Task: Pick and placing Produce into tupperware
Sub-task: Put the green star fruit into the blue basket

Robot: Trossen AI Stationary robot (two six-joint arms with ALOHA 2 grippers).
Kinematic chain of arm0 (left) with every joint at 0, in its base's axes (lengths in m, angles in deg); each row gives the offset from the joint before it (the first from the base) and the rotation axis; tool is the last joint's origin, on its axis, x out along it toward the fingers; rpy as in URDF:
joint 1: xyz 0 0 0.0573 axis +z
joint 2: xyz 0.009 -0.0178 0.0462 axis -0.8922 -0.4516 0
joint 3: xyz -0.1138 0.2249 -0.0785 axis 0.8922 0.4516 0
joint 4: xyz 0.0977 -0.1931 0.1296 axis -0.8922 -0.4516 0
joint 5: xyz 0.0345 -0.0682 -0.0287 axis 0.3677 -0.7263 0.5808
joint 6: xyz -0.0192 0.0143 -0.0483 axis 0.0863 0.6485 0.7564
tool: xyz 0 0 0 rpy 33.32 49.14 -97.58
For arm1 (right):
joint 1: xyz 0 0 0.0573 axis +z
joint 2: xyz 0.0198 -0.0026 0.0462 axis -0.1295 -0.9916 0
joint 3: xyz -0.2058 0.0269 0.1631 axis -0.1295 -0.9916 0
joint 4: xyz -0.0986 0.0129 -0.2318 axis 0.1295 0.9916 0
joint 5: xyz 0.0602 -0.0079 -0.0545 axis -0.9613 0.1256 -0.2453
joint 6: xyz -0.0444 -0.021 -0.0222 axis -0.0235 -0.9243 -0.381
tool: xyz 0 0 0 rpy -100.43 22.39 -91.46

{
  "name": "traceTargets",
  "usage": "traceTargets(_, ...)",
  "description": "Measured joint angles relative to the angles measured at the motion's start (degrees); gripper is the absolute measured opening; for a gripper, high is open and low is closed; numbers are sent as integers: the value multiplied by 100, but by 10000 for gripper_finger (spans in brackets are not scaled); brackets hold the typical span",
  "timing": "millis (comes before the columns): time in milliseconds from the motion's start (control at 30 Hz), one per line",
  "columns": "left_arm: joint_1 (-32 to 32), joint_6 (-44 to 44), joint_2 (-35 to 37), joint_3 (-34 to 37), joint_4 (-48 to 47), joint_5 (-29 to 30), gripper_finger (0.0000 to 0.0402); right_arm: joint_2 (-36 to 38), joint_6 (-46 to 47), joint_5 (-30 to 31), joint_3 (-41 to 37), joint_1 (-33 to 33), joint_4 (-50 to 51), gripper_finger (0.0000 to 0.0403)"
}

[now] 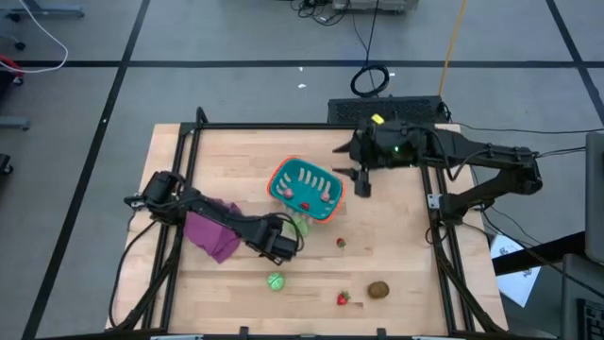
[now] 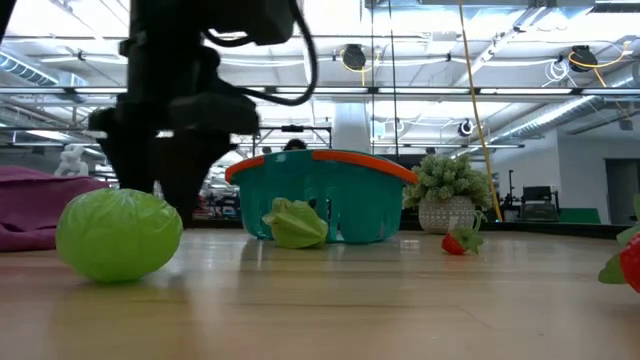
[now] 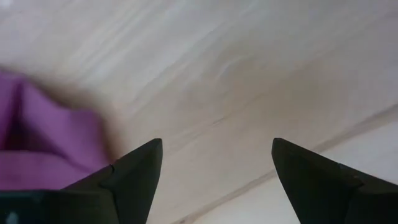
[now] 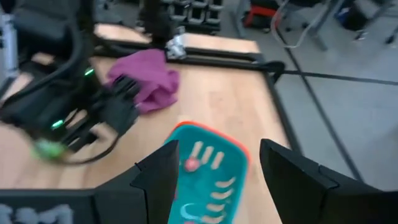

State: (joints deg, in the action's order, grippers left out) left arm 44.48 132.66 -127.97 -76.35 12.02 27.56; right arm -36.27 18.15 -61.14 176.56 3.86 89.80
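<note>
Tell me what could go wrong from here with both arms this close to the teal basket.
1. The open left gripper sits low beside the crumpled purple cloth; a careless sweep could snag and drag it.
2. The leafy green toy piece lies right against the teal slotted basket with the orange rim, so a grasp there might shove the basket.
3. The open right gripper hangs at the basket's other side, so both arms could crowd each other.

The wooden table (image 1: 396, 255) carries a teal basket (image 1: 305, 188), a purple cloth (image 1: 209, 233), two strawberries (image 1: 343, 298), a kiwi (image 1: 378, 289), a green ball (image 1: 275, 281) and a green leafy piece (image 1: 300, 224).
</note>
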Motion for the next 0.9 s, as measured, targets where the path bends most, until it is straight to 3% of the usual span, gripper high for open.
traceTargets(167,-66,63,132,1,-333,155,308,-15,274,-4,-260,479,-94,215)
traceTargets(400,-148,141,673,0,-802,743,308,-28,569,-7,-1366,1181,-1074,215)
traceTargets(667,-496,1041,1643,0,-1960,1390,308,-28,621,-8,-2616,1737,-3121,215)
traceTargets(800,-708,1235,2121,-2,-2076,1633,308,-128,898,-531,-3048,1904,-4195,215)
traceTargets(900,-815,1393,2432,-2,-2155,1823,308,-424,950,-593,-3117,2031,-4530,215)
